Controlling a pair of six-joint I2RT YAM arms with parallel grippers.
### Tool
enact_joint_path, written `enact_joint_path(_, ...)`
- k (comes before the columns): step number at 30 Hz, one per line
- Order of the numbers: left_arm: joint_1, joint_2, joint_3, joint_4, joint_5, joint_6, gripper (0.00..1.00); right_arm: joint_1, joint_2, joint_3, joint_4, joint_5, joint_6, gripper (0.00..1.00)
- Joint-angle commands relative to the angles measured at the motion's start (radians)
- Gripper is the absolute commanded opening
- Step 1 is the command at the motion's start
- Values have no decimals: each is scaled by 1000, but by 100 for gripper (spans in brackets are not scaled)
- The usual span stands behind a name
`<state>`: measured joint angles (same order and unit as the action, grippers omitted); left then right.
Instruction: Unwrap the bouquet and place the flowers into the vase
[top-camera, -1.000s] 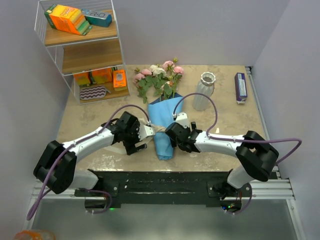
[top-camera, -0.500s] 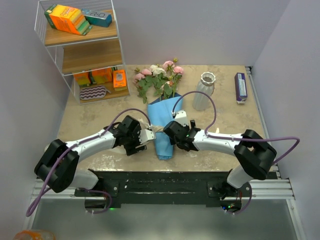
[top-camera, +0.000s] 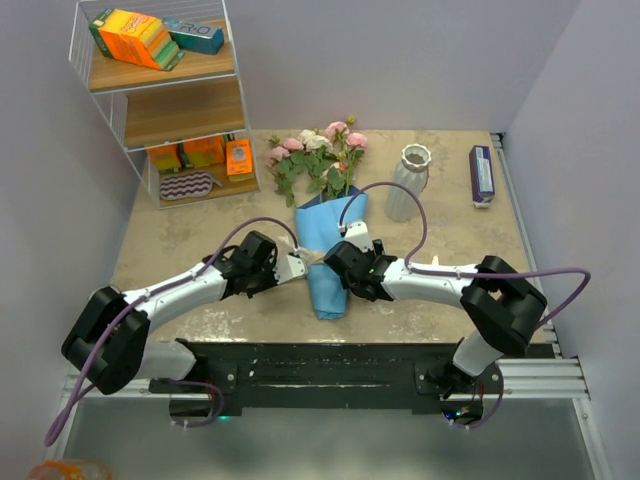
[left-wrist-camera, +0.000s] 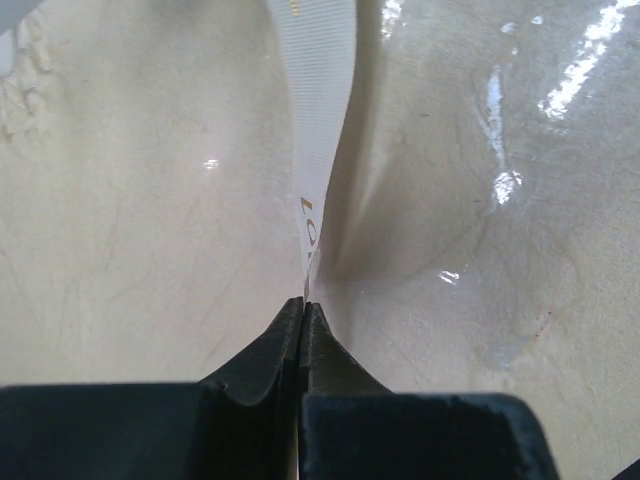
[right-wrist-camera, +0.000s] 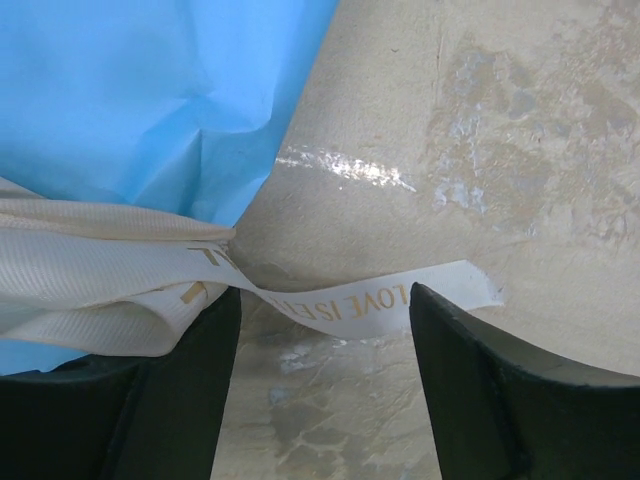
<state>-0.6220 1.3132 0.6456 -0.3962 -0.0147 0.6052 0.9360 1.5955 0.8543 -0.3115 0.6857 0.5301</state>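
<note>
left gripper (left-wrist-camera: 303, 308) pinched one ribbon (left-wrist-camera: 322, 90) tail, right gripper (right-wrist-camera: 320, 305) spread around the other. bouquet (top-camera: 322, 255) lay on the table (top-camera: 180, 240) between them. a pull might've dragged the whole bouquet if the ribbon jammed.

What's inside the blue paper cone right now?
Pink and cream roses and green leaves stick out of the cone at its far end. The stems inside are covered by the paper; nothing else in it can be seen.
</note>
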Motion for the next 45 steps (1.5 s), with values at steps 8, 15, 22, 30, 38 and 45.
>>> enact_joint_path(8, 1, -5, 87, 7, -54, -56, 0, 0, -66, -15, 72, -44, -24, 13)
enact_joint_path(15, 31, -58, 184, -70, -30, -74, 0, 0, -251, -40, -38, -35, 39, 5)
enact_joint_path(22, 267, -83, 368, -177, 56, -62, 0, -2, -460, -31, -201, 60, 90, 0)
enact_joint_path(30, 517, -97, 431, -182, 32, -15, 0, -122, -572, 60, -484, 206, 223, 0)
enact_joint_path(38, 771, -25, 502, -136, 22, -61, 0, -406, -646, 155, -572, 248, 272, 0)
enact_joint_path(45, 789, -51, 477, -159, 87, -51, 74, -575, -551, 221, -617, 275, 246, 62)
